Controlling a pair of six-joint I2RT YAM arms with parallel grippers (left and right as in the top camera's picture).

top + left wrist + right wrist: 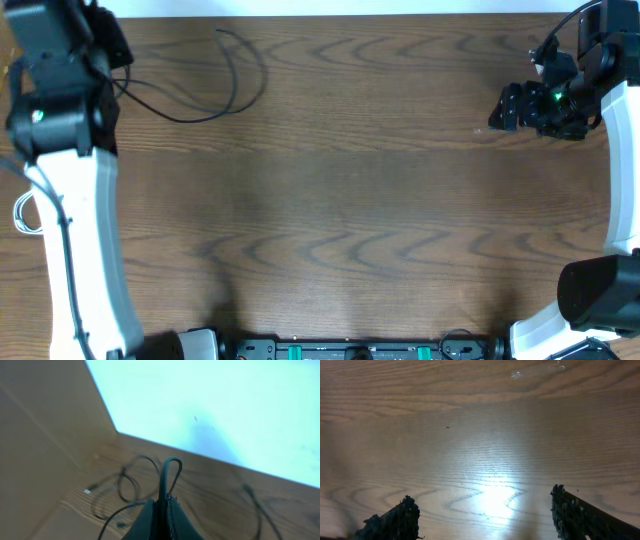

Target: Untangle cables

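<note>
A thin black cable point(243, 92) curves across the table's far left, one end point(220, 32) pointing at the back edge. In the left wrist view my left gripper point(163, 502) is shut on a raised loop of black cable point(169, 472). More black cable point(126, 486) lies coiled on the wood below, with a small plug point(88, 491) at the left. Small loops of a white cable point(22, 212) show at the left edge beside the left arm point(60, 90). My right gripper point(497, 108) stands open at the far right, with only bare wood between its fingers point(396, 519).
The wooden table point(350, 200) ends at a pale back edge point(210, 455) close behind the held loop. Another dark cord point(255, 505) trails off to the right in the left wrist view. The arm bases point(350, 350) line the front edge.
</note>
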